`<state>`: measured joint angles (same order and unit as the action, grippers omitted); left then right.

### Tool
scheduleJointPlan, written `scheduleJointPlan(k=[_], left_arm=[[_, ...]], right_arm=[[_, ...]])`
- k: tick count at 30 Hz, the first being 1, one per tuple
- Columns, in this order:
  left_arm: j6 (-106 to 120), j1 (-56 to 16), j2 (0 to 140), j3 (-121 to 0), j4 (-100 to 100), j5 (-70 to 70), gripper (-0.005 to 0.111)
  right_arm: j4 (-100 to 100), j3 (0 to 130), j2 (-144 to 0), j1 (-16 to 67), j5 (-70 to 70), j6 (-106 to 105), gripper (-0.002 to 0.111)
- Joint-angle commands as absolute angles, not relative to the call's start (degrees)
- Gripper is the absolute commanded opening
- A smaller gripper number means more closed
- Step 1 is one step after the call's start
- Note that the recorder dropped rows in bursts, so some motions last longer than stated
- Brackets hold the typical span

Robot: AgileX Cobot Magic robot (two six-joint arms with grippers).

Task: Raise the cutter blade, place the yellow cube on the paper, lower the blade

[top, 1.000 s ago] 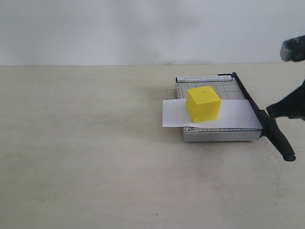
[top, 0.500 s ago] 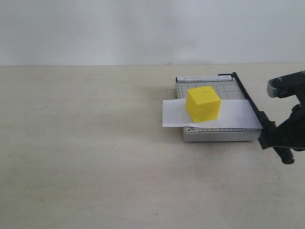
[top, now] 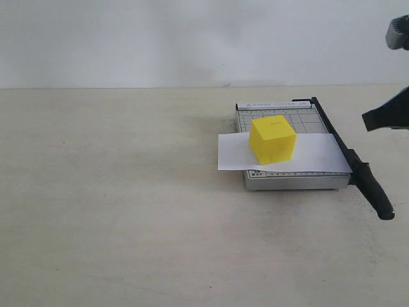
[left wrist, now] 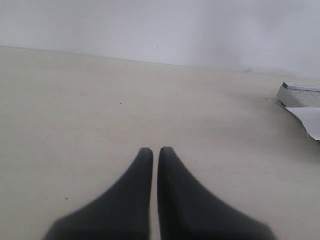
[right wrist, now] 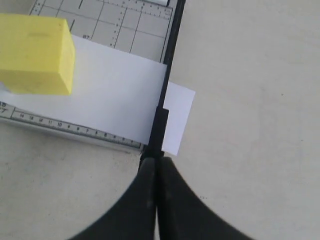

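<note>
Two pincers pressed shut with nothing in their grip: left pincer [left wrist: 155,151] low over the bench [top: 128,204], well apart from the cutter; right pincer [right wrist: 156,161] up above the handle end of the cutter blade [top: 358,167], clear of it. Blade down flat along the grey cutter base [top: 291,181]; yellow cube [top: 273,139] resting on the paper [top: 313,157], spread across that base; narrow paper strip poking out past the blade.

Left tool [left wrist: 155,149] and right tool [right wrist: 156,159] both closed, fingertips together.
</note>
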<state>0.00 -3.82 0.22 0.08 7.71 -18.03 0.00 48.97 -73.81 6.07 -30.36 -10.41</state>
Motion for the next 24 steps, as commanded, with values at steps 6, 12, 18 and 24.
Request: scheduleJointPlan(k=[6,12,18,24], left_arm=[[0.49,-3.66,0.00,0.00,8.14,-17.31,0.005],[0.49,-3.66,0.00,0.00,8.14,-17.31,0.005],[0.49,-3.66,0.00,0.00,8.14,-17.31,0.005],[0.49,-3.66,0.00,0.00,8.14,-17.31,0.005]], right_arm=[[-0.58,43.50,-80.00,5.88,-29.74,-11.04,0.000],[-0.58,39.28,-83.68,5.88,-26.74,-11.04,0.000],[-0.58,38.91,-84.61,5.88,-26.37,-10.90,0.000],[-0.58,40.89,-82.25,5.88,-27.75,-10.90,0.000]])
